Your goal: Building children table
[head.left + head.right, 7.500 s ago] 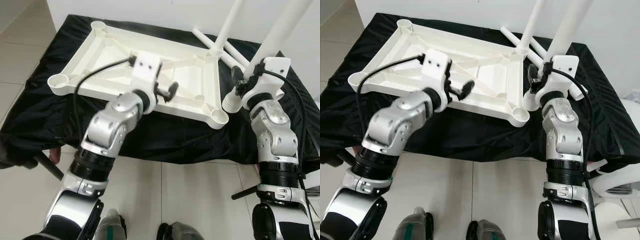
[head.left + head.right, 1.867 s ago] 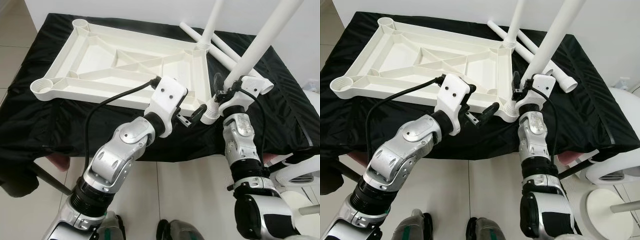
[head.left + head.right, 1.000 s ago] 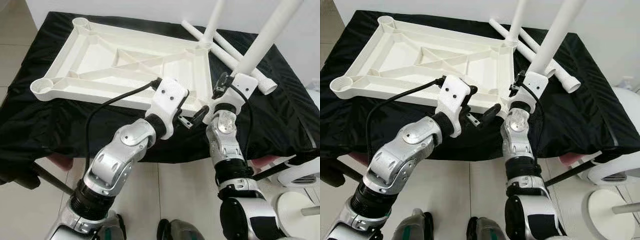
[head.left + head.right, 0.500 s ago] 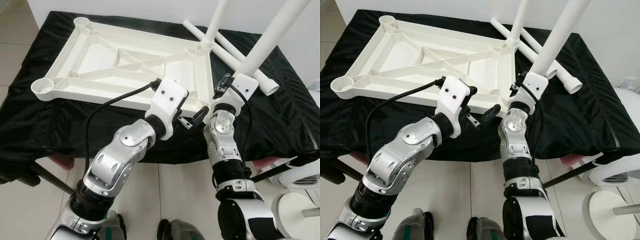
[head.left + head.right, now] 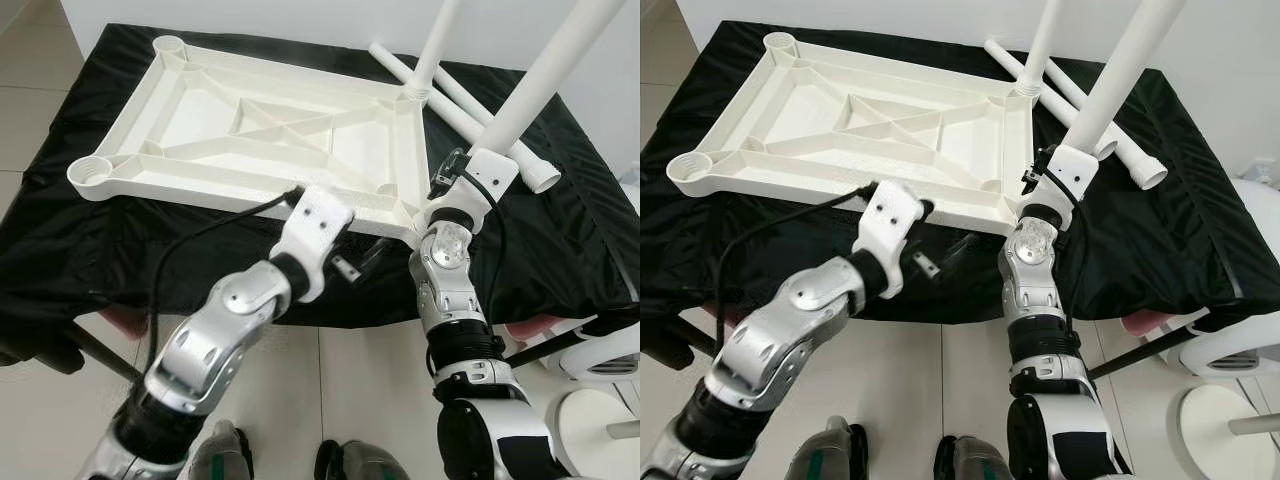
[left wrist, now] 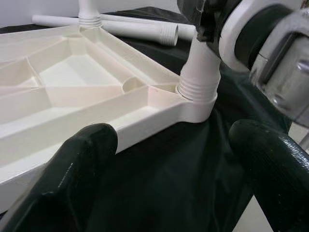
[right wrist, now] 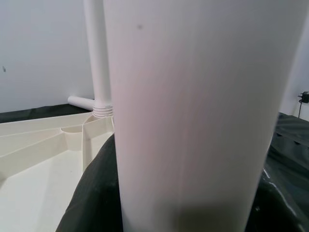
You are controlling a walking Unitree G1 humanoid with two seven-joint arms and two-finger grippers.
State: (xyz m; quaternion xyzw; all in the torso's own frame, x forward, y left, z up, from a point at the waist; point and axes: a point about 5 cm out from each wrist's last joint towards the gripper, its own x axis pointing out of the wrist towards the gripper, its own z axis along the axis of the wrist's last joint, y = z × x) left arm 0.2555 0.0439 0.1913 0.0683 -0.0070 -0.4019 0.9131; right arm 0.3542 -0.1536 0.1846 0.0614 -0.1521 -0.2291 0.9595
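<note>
The white table top (image 5: 130, 170) lies upside down on a black-draped table. One white leg (image 5: 438, 40) stands screwed into its far right corner. A second leg (image 5: 540, 75) stands tilted in the near right corner socket (image 6: 198, 96), with my right gripper (image 5: 455, 185) shut around its lower end. In the right wrist view this leg (image 7: 193, 116) is very close, with black fingers (image 7: 91, 193) on both sides. My left gripper (image 5: 355, 268) hangs open just in front of the top's near edge, its fingers (image 6: 82, 164) wide apart and holding nothing.
Two loose white legs (image 5: 470, 105) lie at the back right of the black cloth (image 5: 560, 240). A white round base (image 5: 600, 375) and a black rod (image 5: 535, 347) are on the floor at the right. A wall is close behind the table.
My left arm has drawn back and down, taking its open gripper off the top's near edge toward the cloth's front. The right gripper stays on the leg.
</note>
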